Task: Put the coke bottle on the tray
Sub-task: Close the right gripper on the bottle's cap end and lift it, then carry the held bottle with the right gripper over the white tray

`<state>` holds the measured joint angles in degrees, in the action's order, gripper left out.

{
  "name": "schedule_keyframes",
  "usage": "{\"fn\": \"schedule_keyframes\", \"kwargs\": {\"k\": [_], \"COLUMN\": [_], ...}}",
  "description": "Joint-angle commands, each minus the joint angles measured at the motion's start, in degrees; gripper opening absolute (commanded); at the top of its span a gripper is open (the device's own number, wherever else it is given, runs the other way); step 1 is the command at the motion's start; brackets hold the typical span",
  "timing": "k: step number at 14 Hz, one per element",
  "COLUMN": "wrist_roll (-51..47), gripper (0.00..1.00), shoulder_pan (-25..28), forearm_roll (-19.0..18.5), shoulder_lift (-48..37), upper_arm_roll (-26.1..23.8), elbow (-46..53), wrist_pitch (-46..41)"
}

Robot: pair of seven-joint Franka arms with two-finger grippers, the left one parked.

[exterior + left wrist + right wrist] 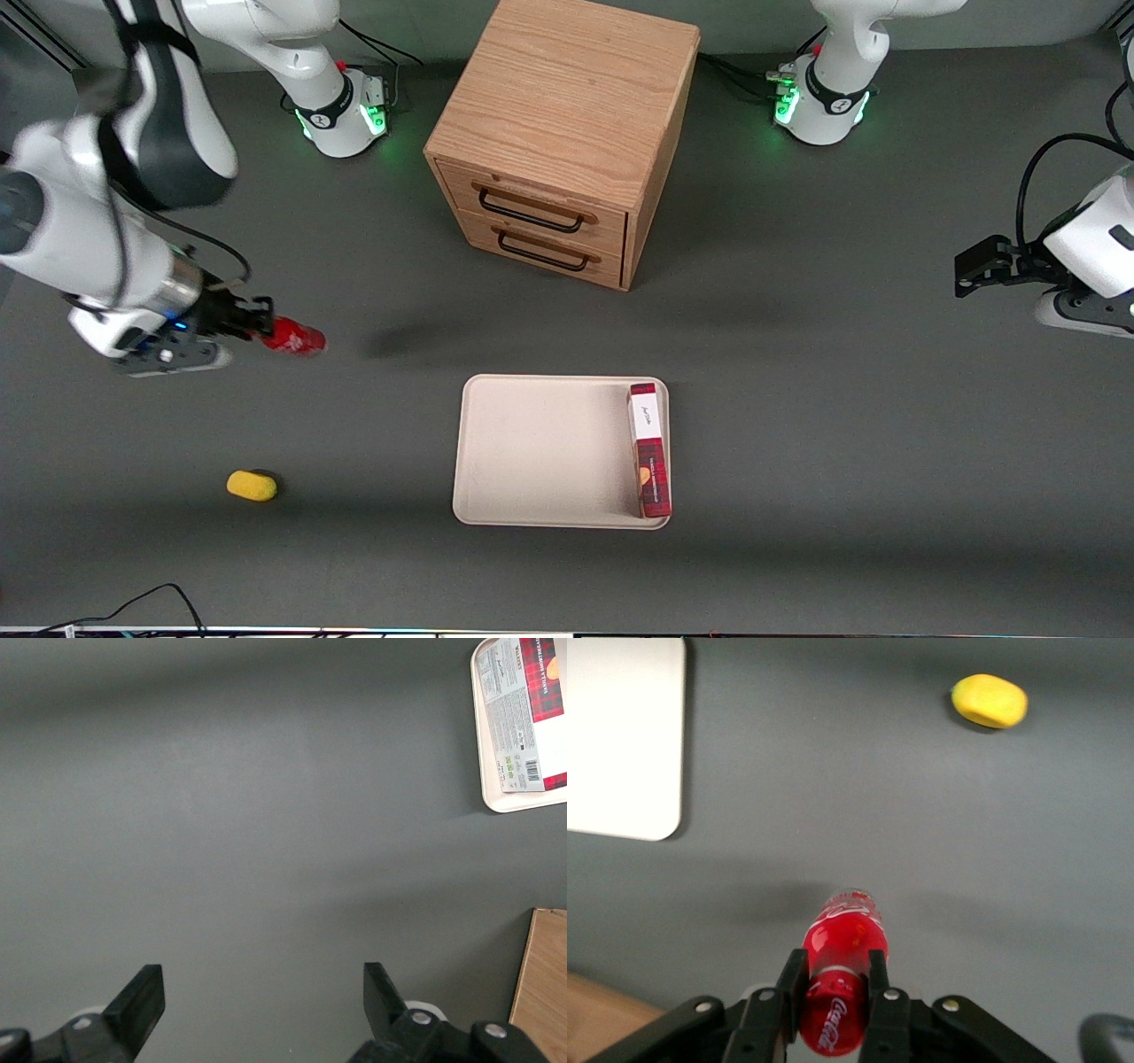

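Front view: gripper [259,330] sat toward the working arm's end of the table, clamped on the coke bottle [297,338]. Bottle was carried w/ its long axis roughly upright, free end aimed down at the table; looked off the surface, judging by the shadow cast apart from it. Tray [532,452] lay well apart from the bottle, toward the parked arm's end and nearer the front camera. A plaid box [648,447] stood along the tray edge toward the parked arm; rest of tray floor bare. Yellow oval object [252,486] sat on the table nearer the camera than the gripper. Wooden cabinet [567,133] stood farther from the camera than the tray.

Left wrist view: a tray corner [493,803] w/ the box [527,709] in it, and the cabinet's edge; no bottle.

Right wrist view: fingers [788,985] pressed both sides of the bottle [840,979]. Tray corner [629,744] and yellow object [990,701] both ahead, apart from it.

Judgement: the move turns on carrying the bottle sideways & toward the camera to the bare part, clear of the box.
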<state>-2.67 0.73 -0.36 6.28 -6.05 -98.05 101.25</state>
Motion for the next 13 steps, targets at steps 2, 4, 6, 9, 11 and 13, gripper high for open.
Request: {"fn": "schedule_keyframes", "kwargs": {"k": [2, 4, 6, 9, 11, 13], "wrist_roll": [0.5, -0.1, -2.1, -5.9, -6.6, -6.7], "gripper": [0.00, 0.00, 0.00, 0.00, 0.00, 0.00], "shoulder_pan": [-0.2, 0.1, 0.5, 5.3, 9.4, 12.6], "forearm_roll": [-0.2, -0.2, -0.2, -0.5, -0.8, -0.8], "shoulder_lift": [1.0, 1.0, 2.9, 11.4, 15.9, 19.3], "upper_arm_roll": [0.2, 0.2, 0.1, -0.9, -0.6, -0.4], "elbow": [18.6, 22.9, 23.7, 32.5, 35.3, 35.3], "wrist_pitch": [-17.8, -21.0, -20.4, -17.8, -12.7, -5.6]}}
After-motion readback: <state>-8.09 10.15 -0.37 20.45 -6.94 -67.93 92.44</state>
